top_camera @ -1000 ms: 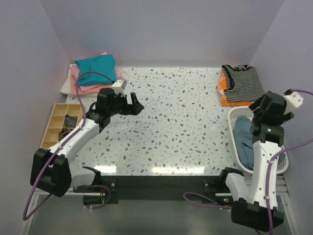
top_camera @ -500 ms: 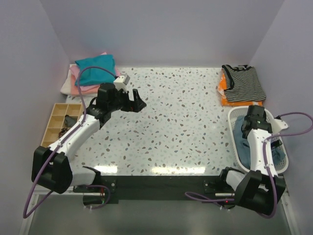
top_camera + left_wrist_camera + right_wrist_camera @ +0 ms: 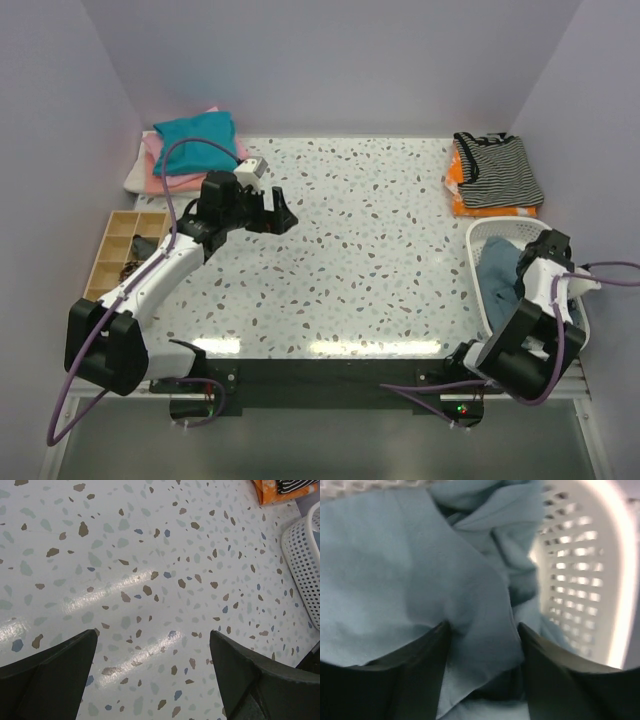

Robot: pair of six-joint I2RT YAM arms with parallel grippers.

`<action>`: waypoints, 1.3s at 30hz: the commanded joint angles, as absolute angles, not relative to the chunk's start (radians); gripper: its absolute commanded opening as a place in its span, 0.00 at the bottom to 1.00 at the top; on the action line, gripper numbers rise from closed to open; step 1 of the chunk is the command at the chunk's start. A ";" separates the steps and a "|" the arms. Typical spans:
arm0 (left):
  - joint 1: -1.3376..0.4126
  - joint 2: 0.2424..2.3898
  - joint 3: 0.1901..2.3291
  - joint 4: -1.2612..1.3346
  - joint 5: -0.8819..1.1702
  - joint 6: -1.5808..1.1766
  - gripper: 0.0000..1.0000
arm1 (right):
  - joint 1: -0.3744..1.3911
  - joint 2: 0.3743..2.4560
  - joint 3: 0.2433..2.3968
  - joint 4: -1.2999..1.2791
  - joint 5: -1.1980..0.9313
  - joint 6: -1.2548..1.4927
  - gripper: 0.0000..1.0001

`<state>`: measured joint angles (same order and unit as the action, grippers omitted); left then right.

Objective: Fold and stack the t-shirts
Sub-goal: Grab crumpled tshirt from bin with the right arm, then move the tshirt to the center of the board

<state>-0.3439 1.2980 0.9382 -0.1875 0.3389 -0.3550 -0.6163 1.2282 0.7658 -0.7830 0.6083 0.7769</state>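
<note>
A crumpled slate-blue t-shirt (image 3: 497,278) lies in the white laundry basket (image 3: 480,232) at the right edge. My right gripper (image 3: 538,272) is down inside the basket. In the right wrist view its jaws stand apart, pressed into the shirt (image 3: 420,570), and a fold of cloth bulges between them at the right gripper (image 3: 482,630). Folded teal (image 3: 195,133), pink (image 3: 168,172) and white (image 3: 134,178) t-shirts are stacked at the back left. My left gripper (image 3: 285,215) is open and empty over bare table; it also shows in the left wrist view (image 3: 152,640).
A folded striped shirt on orange cloth (image 3: 497,170) lies at the back right. A wooden compartment tray (image 3: 125,250) stands at the left edge. The basket's perforated wall (image 3: 580,555) is close on the right of my right gripper. The basket's rim (image 3: 305,555) shows in the left wrist view.
My right arm has swung down from above the basket and pushed its gripper into the blue shirt. My left gripper has barely moved.
</note>
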 commanded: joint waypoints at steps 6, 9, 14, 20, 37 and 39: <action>-0.350 1.275 0.945 -0.166 0.342 -0.353 1.00 | -0.621 0.957 0.669 -0.514 0.324 0.574 0.00; -0.351 1.281 0.933 -0.131 0.353 -0.373 1.00 | -0.620 0.756 0.717 -0.506 0.119 0.531 0.00; -0.356 1.302 0.913 -0.055 0.393 -0.413 1.00 | -0.598 0.721 0.957 -0.606 -0.032 0.463 0.00; -0.367 1.325 0.916 -0.025 0.390 -0.423 1.00 | -0.592 0.698 1.095 -0.508 -0.325 0.511 0.00; -0.367 1.290 0.986 -0.084 0.161 -0.433 1.00 | -0.589 0.954 1.673 0.493 -0.992 1.297 0.00; -0.367 1.253 0.959 -0.068 0.147 -0.448 1.00 | -0.589 0.963 1.686 0.639 -0.993 1.446 0.00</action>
<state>-0.3614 1.3315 0.9520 -0.0959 0.2314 -0.4133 -0.5900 0.9298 1.6135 0.1459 -0.8921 1.0355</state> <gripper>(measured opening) 0.998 0.064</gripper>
